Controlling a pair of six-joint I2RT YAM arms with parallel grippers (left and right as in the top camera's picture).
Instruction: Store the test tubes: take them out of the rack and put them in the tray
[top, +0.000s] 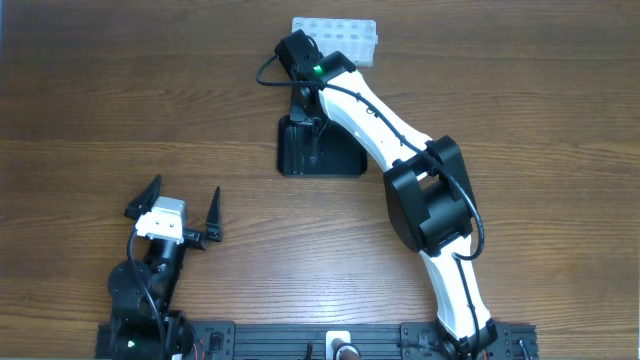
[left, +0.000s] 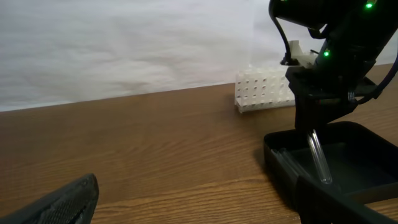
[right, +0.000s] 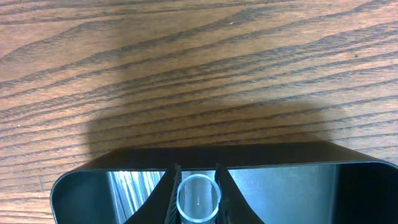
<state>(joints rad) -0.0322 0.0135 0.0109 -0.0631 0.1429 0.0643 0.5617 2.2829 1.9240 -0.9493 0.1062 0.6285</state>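
Note:
My right gripper (top: 313, 118) hangs over the black tray (top: 345, 160), shut on a clear test tube (right: 199, 200) that points down into it. From the left wrist the same test tube (left: 318, 155) slants down under the right gripper (left: 311, 127) above the tray (left: 280, 158). Another clear tube (right: 129, 186) lies inside the tray (right: 298, 158) beside it. The white rack (top: 340, 38) stands just beyond the tray at the table's far side, also seen as the rack (left: 261, 90). My left gripper (top: 185, 205) rests open near the front left, nothing between its fingers.
The wooden table (top: 120, 90) stretches bare to the left and right of the tray. The right arm's white links (top: 385, 120) run diagonally across the middle right. A pale wall (left: 124, 43) backs the table.

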